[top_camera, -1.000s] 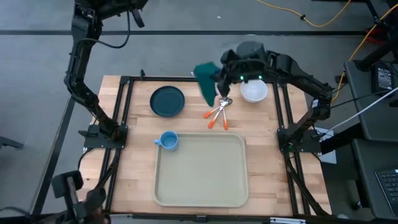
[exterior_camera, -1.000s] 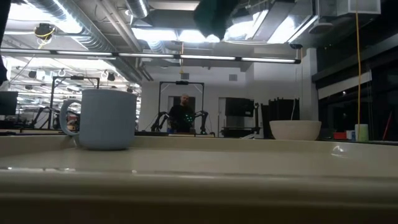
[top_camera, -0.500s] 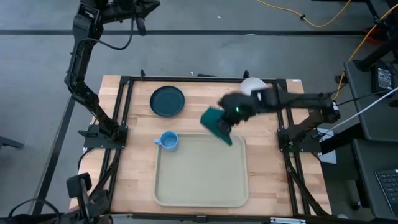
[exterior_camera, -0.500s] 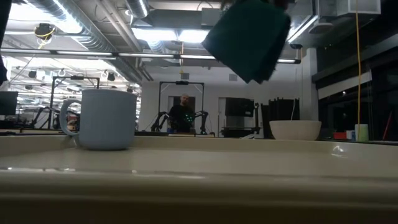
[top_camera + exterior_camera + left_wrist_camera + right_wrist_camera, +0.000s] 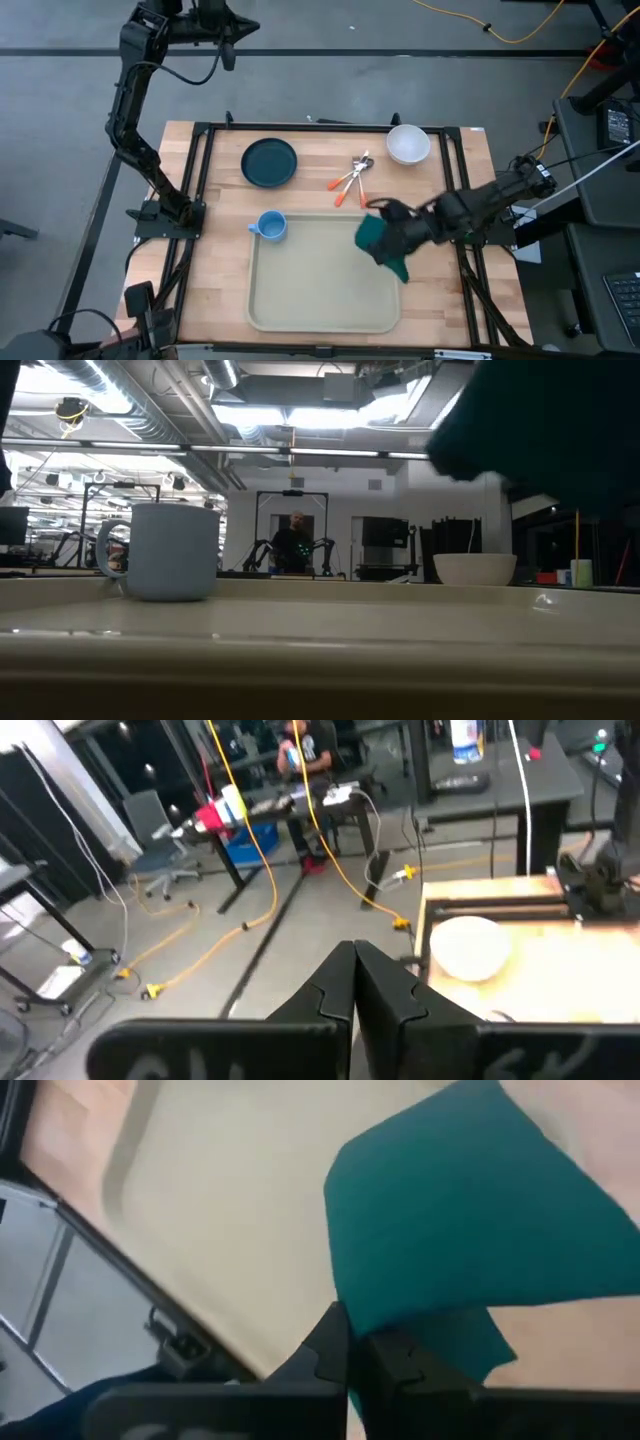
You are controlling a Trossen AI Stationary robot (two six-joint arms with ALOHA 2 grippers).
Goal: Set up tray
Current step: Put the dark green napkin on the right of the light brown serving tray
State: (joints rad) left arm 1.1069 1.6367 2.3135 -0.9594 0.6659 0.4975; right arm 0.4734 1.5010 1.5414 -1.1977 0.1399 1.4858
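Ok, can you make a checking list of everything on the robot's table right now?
Surface: wooden table, black frame around it.
Job's things: cream tray, only the blue mug resting on it; green napkin hanging over its right side.
Clutter: blue mug in the tray's corner, teal plate, white bowl, orange-handled cutlery.
Claws: right claw shut on the napkin; left claw shut, empty, raised beyond the table.
Cables: yellow cable on the floor.
Surroundings: a person far behind.
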